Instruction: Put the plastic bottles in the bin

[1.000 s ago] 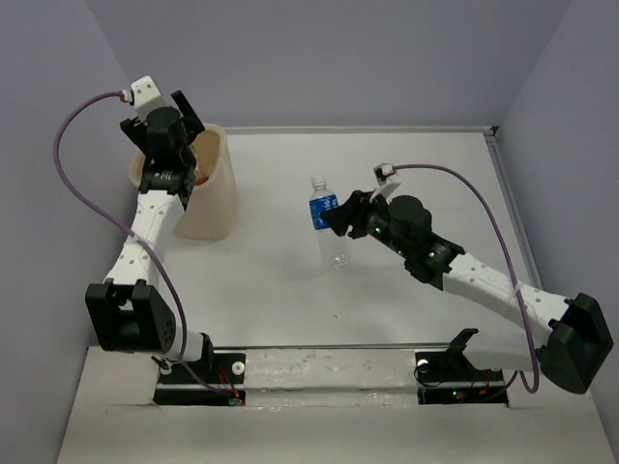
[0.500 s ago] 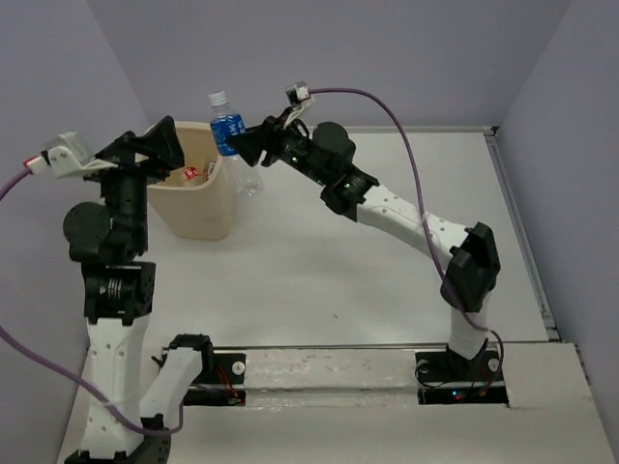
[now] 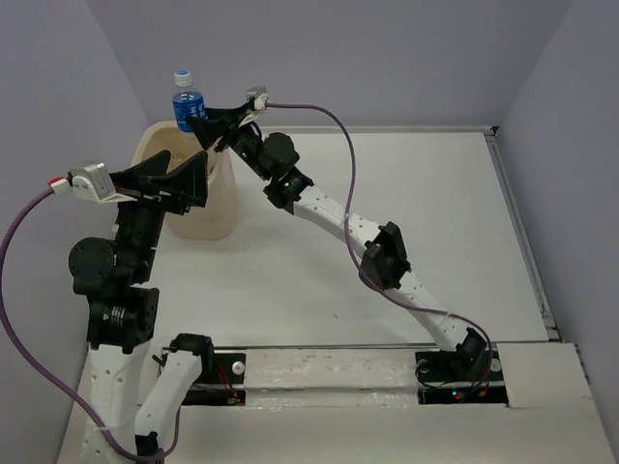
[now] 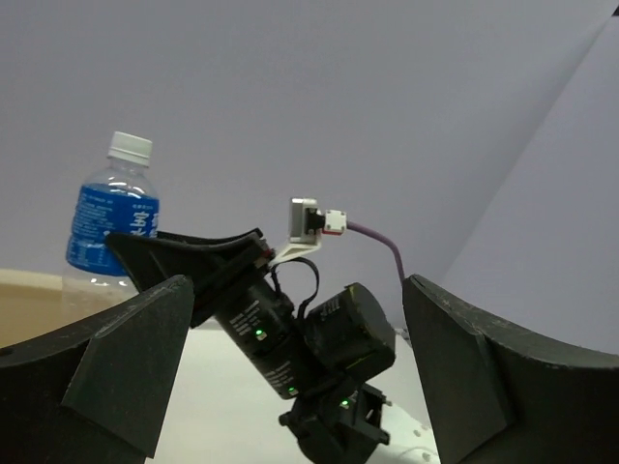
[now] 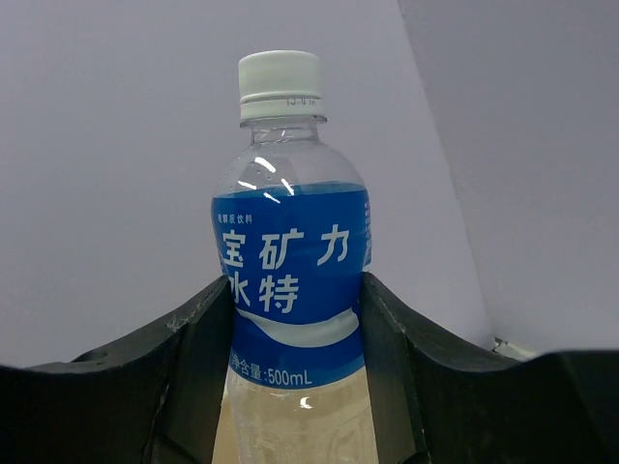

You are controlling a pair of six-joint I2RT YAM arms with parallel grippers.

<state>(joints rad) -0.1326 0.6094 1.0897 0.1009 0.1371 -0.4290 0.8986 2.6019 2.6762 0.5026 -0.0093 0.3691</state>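
Observation:
My right gripper [image 3: 201, 126] is shut on a clear bottle with a blue label and white cap [image 3: 187, 101], holding it upright above the cream-beige bin [image 3: 221, 198] at the far left. The right wrist view shows the bottle [image 5: 290, 280] pinched between both fingers [image 5: 189, 377]. The left wrist view also shows the bottle [image 4: 111, 217] and the bin's rim [image 4: 29, 282]. My left gripper [image 3: 191, 184] is open and empty, raised in front of the bin, its fingers [image 4: 464, 377] spread wide. The other bottles are out of view.
The right arm [image 3: 329, 217] stretches diagonally across the table to the bin. The left arm's purple cable [image 3: 14, 280] loops out at the left. Grey walls close in behind and on both sides.
My right gripper has carried the blue-labelled bottle from the table's middle up and left to above the bin. My left arm has pulled back from the bin and risen.

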